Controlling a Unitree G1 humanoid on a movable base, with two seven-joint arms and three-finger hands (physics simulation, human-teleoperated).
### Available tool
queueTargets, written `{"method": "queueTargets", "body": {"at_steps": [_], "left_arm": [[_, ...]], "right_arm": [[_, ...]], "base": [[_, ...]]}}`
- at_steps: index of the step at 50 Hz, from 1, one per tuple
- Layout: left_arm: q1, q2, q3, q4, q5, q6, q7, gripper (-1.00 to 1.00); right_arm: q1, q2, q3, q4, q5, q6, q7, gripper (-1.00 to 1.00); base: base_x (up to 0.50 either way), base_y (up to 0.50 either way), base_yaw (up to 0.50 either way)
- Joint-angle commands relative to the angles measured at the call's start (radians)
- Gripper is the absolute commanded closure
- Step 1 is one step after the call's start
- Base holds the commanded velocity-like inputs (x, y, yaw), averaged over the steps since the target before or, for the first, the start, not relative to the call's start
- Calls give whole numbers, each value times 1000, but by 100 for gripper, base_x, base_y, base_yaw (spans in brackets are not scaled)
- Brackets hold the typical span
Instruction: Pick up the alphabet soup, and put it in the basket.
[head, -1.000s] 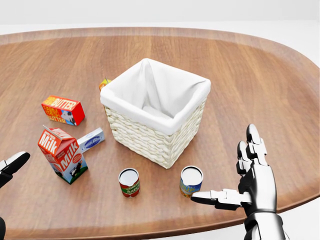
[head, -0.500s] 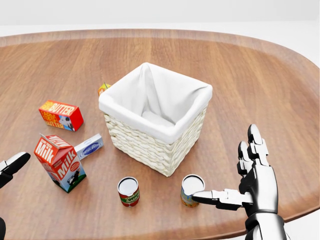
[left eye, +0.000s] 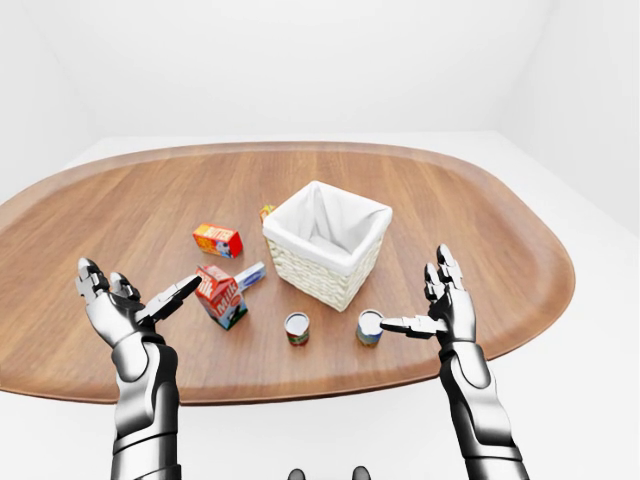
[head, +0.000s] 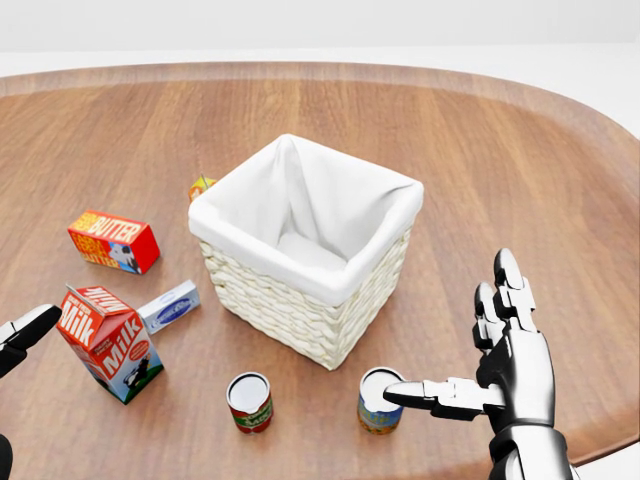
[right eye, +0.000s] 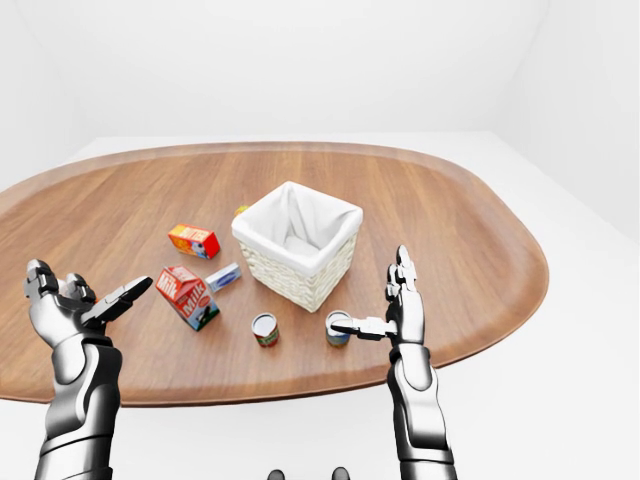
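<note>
The soup can stands upright on the table, just below the basket in the head view and beside a red-labelled can. The right hand is open — fingers spread, thumb extended over the can's lid, nothing gripped; the left hand is likewise open, well apart. Recommended: lower the hand so thumb and fingers bracket the can's side wall before closing — gripping near the lid risks tipping it.

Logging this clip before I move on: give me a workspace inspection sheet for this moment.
Surface: oval wooden table.
Job's things: white-lined wicker basket, upright; two cans below it, one red-labelled, one blue-labelled; labels unreadable.
Clutter: milk carton, butter box, small blue-white box, small item behind basket.
Grippers: right hand open, a finger over the blue-labelled can; left hand open, empty.
Cables: nothing seen.
Surroundings: plain white room.
</note>
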Motion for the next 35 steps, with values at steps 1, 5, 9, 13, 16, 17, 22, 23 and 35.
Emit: {"method": "queueTargets", "body": {"at_steps": [1,5,9,13,16,17,22,23,35], "left_arm": [[-1,0,0,1,0,0,2,-100],[2,0,1,-8,-1,0,3,-100],[-2,1,1,4,0,0,0,-100],[0,0,0,-1,-1,0,1,-100],[-3,0,0,8,0,0,-2,-100],[0,1,0,0,0,0,1,-100],[-1,0,1,2,1,0,-2,-100],[-1,0,0,2,1,0,-2,-100],[2,-1,0,-6,2,0,-1,-100]], "right_arm": [[1,0,0,0,1,0,0,-100],[3,0,1,-9,1,7,-1,-100],[2,0,1,-4,0,4,1,-100],[2,0,3,-6,-2,7,0,-100],[0,-1,2,1,-3,3,2,-100],[0,-1,2,0,-5,4,1,-100],[4,-1,3,-10,-13,8,-4,-100],[4,-1,4,-9,-14,8,-4,-100],[-1,-1,0,8,-10,-1,0,-100]], "base": [[8,-6,0],[8,-6,0],[8,-6,0],[8,-5,0],[8,-3,0],[8,0,0],[8,0,0],[8,0,0],[8,0,0]]}}
